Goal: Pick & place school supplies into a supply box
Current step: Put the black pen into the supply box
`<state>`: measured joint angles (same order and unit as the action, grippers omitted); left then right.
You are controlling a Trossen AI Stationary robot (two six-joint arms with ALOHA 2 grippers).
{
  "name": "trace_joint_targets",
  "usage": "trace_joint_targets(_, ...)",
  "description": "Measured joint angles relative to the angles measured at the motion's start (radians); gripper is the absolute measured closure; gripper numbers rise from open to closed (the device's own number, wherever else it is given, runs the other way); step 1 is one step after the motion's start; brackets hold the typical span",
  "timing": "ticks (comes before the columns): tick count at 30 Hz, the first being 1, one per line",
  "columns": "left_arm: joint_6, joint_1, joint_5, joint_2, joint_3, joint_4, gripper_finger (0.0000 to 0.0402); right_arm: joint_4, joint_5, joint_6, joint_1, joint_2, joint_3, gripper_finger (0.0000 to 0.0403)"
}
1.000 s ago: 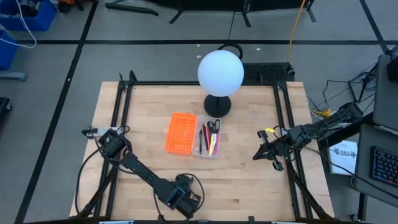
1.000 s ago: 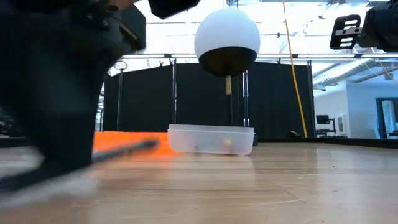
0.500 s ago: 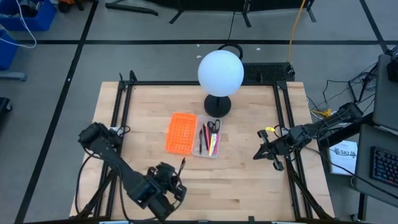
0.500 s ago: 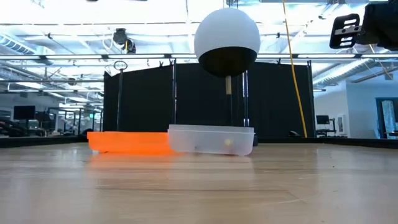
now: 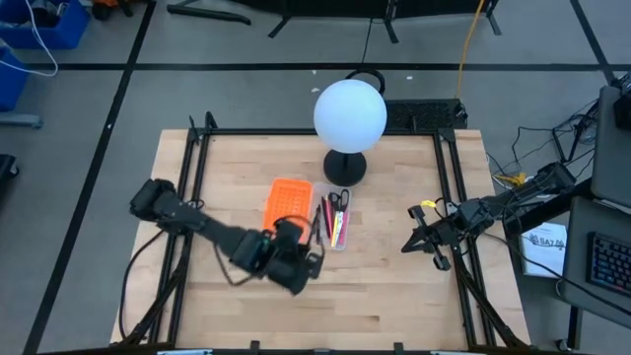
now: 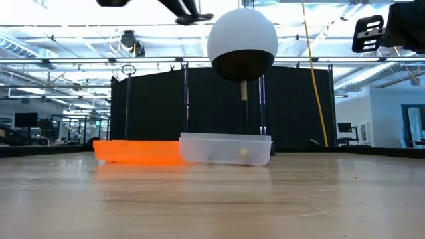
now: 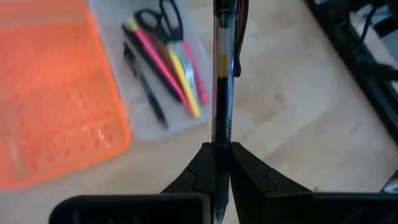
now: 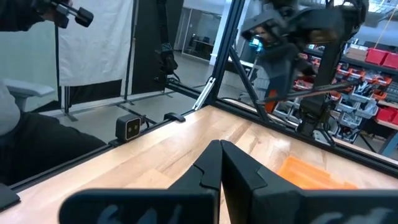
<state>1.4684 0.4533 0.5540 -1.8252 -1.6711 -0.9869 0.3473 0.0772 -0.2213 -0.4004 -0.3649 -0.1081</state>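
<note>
my left gripper [image 7: 219, 149] is up off the table, hanging over the wood just in front of the supply box [image 5: 332, 219], on the near side of it. the fingers [image 7: 245, 165] are pinched narrow on a pen [image 7: 222, 74], a dark one with a clear barrel, and it sticks straight out ahead of the fingertips. from my wrist i see the pen's far end reaching over the bare table [image 5: 394, 286] beside the box, not over the box itself.

the supply box sits mid-table, clear and shallow, right beside the orange perforated tray [image 5: 286, 209]; the two look to be touching along their long sides. in the low view the box [image 6: 226, 149] stands just right of the orange slab [image 6: 136, 151]. inside the box lie the black-handled scissors [image 7: 166, 14] at the far end, a pink pen [image 7: 163, 70], a yellow one [image 7: 184, 87] and a black one [image 7: 144, 87], all laid roughly lengthwise.

behind the box stands a lamp with a white globe [image 5: 349, 114] on a dark round base [image 5: 345, 168].

my right gripper [image 5: 422, 243] waits in the air near the right edge of the table, well apart from the box, its fingers [image 8: 239, 165] pressed together with nothing between them.

from the low view my left arm shows only as a dark shape at the top edge, above the tray and box.
</note>
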Motion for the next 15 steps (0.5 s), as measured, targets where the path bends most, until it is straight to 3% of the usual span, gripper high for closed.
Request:
trace_joint_targets(9, -0.137, -0.190, -0.185, 0.000, 0.000, 0.026, 0.0372, 0.000, -0.001, 0.001, 0.000, 0.000, 0.000, 0.0403)
trace_joint_targets(15, -0.170, -0.281, -0.254, -0.001, -0.001, 0.025, 0.0372, 0.000, -0.001, -0.001, 0.000, 0.000, 0.000, 0.0403)
